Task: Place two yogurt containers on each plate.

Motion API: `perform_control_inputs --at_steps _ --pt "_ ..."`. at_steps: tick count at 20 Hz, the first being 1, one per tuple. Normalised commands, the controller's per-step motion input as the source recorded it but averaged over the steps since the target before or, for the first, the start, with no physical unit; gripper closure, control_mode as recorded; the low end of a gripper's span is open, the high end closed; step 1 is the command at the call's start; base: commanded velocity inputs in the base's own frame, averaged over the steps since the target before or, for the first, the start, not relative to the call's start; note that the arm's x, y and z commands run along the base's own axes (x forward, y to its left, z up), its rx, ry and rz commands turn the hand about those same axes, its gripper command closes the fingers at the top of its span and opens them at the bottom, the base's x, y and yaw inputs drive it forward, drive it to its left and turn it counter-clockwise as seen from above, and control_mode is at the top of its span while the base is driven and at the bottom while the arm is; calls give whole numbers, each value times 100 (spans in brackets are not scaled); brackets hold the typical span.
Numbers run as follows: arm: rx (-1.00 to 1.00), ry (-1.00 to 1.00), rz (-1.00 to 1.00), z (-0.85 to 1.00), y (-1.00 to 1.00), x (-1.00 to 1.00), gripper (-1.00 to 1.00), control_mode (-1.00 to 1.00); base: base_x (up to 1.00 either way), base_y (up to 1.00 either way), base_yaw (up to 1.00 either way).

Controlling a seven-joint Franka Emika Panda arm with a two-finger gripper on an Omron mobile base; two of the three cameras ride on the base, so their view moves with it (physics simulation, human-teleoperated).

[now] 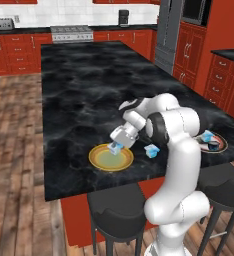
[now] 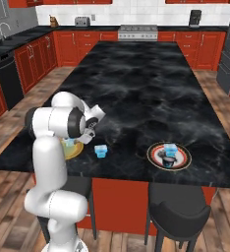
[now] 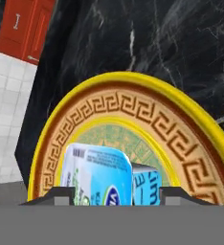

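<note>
My gripper [image 1: 114, 147] is shut on a light-blue yogurt container [image 3: 104, 176] and holds it just over the yellow-rimmed plate [image 1: 100, 161], whose green centre and patterned band show beyond the tub in the hand view. The tub sits between my two fingertips [image 3: 61, 193]. A second yogurt container [image 1: 151, 150] stands on the black counter just right of that plate, also seen from the right base view as a yogurt container [image 2: 101, 151]. The white plate with the orange-red rim [image 2: 182, 162] lies further right near the front edge and carries two yogurt containers [image 2: 170, 148].
The plates lie on a long black marble island [image 1: 89, 90]. Two dark bar stools [image 1: 116, 212] stand under its front edge. Red cabinets, a stove [image 1: 71, 33] and a fridge line the far walls. My own white arm hides part of the yellow plate in the right base view.
</note>
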Motion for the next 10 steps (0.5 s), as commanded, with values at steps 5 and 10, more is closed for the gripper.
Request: perform_control_inputs --at_steps 5,10 --pt "-2 -15 3 13 34 -73 100 -100 0 0 0" --pt "-3 -8 0 -5 18 -11 -100 -100 0 0 0"
